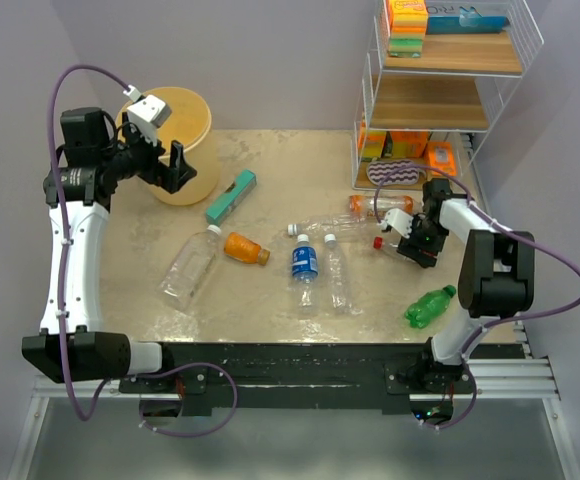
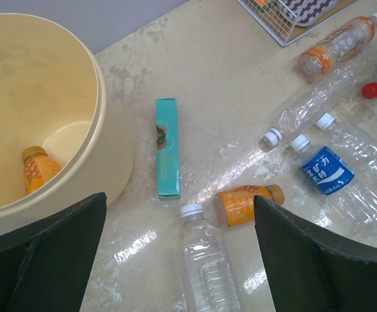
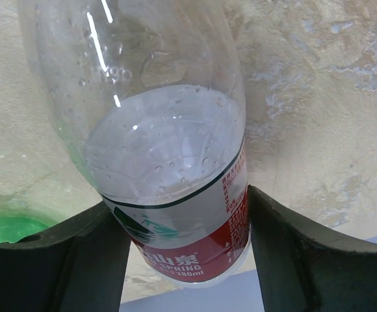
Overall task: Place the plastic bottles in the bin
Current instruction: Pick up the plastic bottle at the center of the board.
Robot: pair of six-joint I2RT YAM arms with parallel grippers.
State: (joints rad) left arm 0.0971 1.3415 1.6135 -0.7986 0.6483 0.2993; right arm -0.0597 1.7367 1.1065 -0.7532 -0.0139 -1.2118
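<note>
My right gripper [image 3: 185, 221] is shut on the red-labelled clear bottle [image 3: 169, 162], one finger pressing each side of its label; it sits low over the table's right part [image 1: 410, 240]. My left gripper [image 2: 179, 214] hangs open and empty beside the pale tan bin [image 2: 104, 117], which holds an orange bottle [image 2: 38, 170]. Lying on the table are a clear bottle [image 2: 205, 260], an orange bottle [image 2: 247, 203], a blue-labelled bottle [image 2: 328, 170], more clear bottles [image 1: 337, 272], another orange one [image 1: 380, 204] and a green one [image 1: 429, 306].
A flat teal box [image 2: 167, 147] lies between the bin and the bottles. A white wire shelf rack [image 1: 450, 90] with packets stands at the back right, close behind my right arm. The green bottle [image 3: 6, 227] shows at the left edge of the right wrist view.
</note>
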